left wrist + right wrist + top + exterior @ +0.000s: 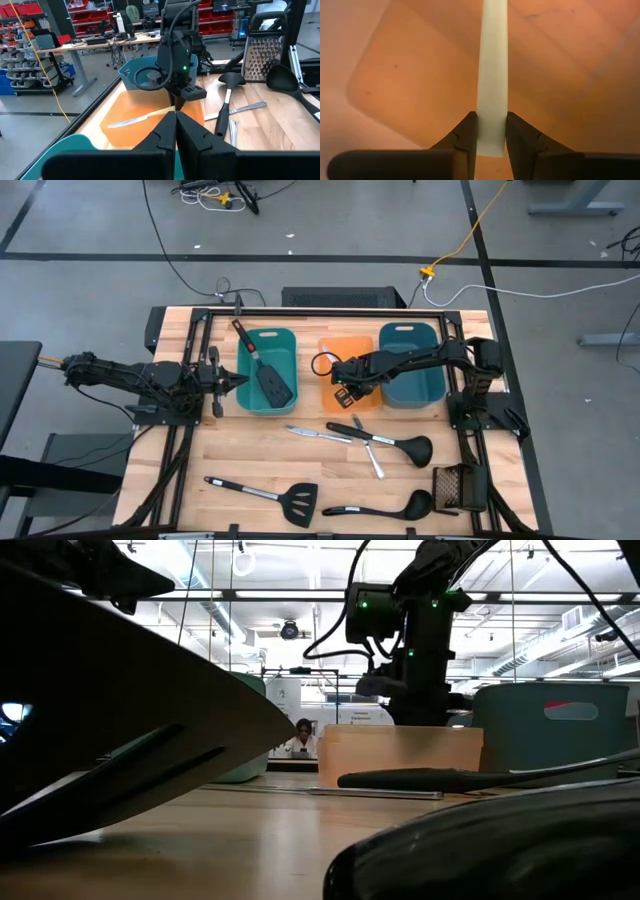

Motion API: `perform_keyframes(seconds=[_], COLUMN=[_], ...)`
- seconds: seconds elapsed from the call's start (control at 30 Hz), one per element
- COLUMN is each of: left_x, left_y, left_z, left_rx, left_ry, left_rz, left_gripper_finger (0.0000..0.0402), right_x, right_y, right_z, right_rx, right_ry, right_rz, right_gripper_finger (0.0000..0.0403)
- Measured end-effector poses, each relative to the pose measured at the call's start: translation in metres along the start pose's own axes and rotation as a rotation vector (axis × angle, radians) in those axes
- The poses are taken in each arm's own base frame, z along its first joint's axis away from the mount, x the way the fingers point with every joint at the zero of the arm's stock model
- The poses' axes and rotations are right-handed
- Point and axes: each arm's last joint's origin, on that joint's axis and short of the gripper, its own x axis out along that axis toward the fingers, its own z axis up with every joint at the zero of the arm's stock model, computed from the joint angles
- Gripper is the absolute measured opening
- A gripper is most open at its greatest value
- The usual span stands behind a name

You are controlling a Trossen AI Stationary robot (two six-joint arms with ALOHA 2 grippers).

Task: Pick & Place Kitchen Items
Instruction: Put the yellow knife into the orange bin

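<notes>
My right gripper reaches down into the orange bin and is shut on a knife with a pale yellowish handle. The knife's silver blade shows in the left wrist view. My left gripper is shut and empty, just left of the left teal bin. A black slotted spatula lies in that bin, its handle leaning on the far rim. Two silver knives, two black ladles and another slotted spatula lie flat on the table. My right gripper pinches the knife's pale handle near its free end between its two fingers. The fingers come from above, pointing down, and lie across the handle. The knife lies about level over the orange bin's floor. I cannot tell whether its blade tip touches the bin.
A second teal bin stands right of the orange one. A dark mesh grater lies at the table's near right. Cables and black frame rails run along the table's far and side edges. Bare wood shows at the near left.
</notes>
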Motion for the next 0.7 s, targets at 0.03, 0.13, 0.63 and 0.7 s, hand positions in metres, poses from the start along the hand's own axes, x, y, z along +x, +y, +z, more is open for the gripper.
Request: perform_keyframes(seconds=[0.03, 0.13, 0.63, 0.7], left_x=[0.000, 0.000, 0.000, 0.000], left_y=[0.000, 0.000, 0.000, 0.000], left_z=[0.000, 0.000, 0.000, 0.000], left_rx=[0.000, 0.000, 0.008, 0.008], left_ry=[0.000, 0.000, 0.000, 0.000], left_rz=[0.000, 0.000, 0.000, 0.000], left_gripper_finger=[0.0015, 0.0015, 0.0015, 0.0015], right_x=[0.000, 0.000, 0.002, 0.003], right_y=[0.000, -0.002, -0.013, -0.013], right_z=[0.001, 0.002, 0.008, 0.009], right_rx=[0.002, 0.004, 0.046, 0.042], right_ry=[-0.002, 0.001, 0.077, 0.065], right_rz=[0.002, 0.004, 0.023, 0.022], right_gripper_finger=[0.0081, 0.0081, 0.0081, 0.0081])
